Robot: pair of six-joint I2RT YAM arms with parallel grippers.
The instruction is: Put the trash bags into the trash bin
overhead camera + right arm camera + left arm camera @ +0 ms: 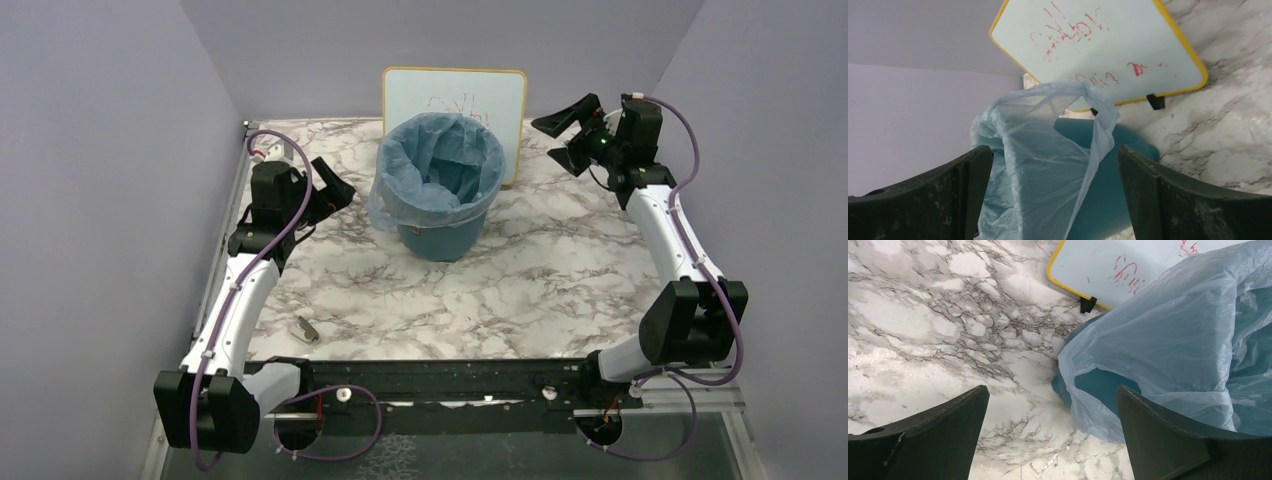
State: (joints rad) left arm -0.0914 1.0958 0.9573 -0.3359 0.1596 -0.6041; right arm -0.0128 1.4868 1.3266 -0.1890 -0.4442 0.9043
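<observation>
The teal trash bin [441,238] stands at the middle back of the marble table. The light-blue trash bag [440,162] sits in it, its crinkled edge folded out over the rim and hanging down the left side. My left gripper [335,188] hovers open just left of the bin; its wrist view shows the bag [1168,340] and the bin wall [1098,385] beyond the spread fingers [948,430], with nothing between them. My right gripper [563,137] is open, raised to the right of the bin. Its view shows a loose bag handle [1043,165] over the bin [1113,170], apart from the fingers.
A yellow-framed whiteboard [452,95] with red scribbles leans on the back wall right behind the bin. A small grey object [306,327] lies near the front left of the table. Grey walls enclose the table on three sides.
</observation>
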